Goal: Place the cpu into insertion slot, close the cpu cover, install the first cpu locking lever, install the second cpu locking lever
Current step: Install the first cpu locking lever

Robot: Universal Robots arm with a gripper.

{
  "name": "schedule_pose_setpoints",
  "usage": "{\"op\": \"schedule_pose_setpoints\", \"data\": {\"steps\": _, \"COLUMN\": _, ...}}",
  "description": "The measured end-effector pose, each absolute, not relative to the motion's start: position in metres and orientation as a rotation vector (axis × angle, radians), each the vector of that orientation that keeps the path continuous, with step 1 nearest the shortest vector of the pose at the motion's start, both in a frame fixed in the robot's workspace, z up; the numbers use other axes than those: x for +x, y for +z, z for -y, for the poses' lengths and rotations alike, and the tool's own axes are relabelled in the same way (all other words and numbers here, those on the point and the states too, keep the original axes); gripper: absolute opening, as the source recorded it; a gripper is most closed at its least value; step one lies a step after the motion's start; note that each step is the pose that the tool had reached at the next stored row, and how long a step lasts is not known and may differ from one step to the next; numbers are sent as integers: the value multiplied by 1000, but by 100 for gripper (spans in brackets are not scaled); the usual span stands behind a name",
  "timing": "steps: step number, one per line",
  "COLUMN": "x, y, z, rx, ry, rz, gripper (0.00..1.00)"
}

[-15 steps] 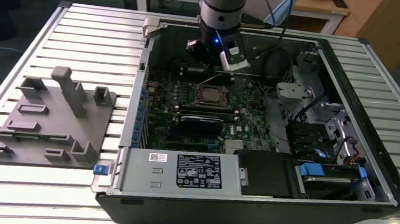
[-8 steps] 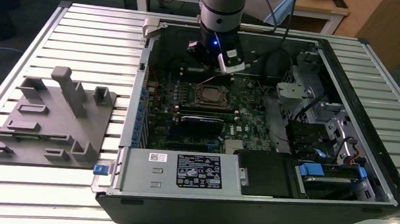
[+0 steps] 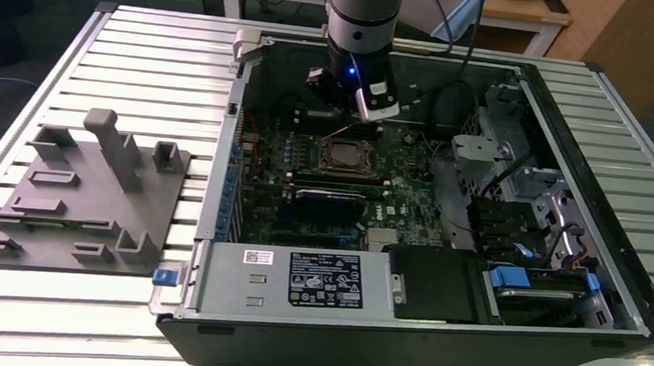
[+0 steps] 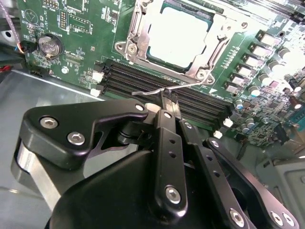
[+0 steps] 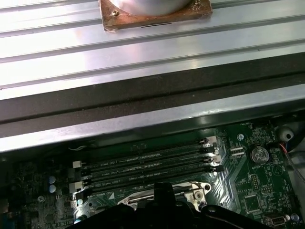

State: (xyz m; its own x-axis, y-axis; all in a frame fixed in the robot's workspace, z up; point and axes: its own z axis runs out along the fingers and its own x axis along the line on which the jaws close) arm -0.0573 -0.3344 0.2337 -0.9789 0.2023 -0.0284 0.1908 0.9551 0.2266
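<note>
**Tool (image 4: 168,101) at a locking lever (image 4: 147,92) beside the slot (image 3: 344,156)**
The cpu (image 4: 178,36) sits in the slot under the lowered cover (image 4: 217,47). The tool's fingers are pressed together, tips touching the wire lever. The step probably calls for a steady push down and sideways until the lever hooks, without slipping onto the memory slots (image 4: 143,78).

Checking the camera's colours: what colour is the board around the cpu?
Green; the board shows best in the second wrist view.

Cpu (image 4: 177,36): bright silver-grey face. Cpu cover (image 4: 137,36): silvery. Circuit board (image 4: 76,38): green. Tool (image 4: 167,102): black. Surface (image 3: 152,50): pale grey, ribbed.
</note>
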Motion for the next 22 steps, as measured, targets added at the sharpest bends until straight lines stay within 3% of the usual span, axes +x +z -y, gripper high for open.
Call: {"op": "schedule_pose_setpoints", "data": {"steps": 22, "x": -57, "y": 223, "z": 334, "rx": 301, "ry": 336, "rz": -3034, "gripper": 10}}
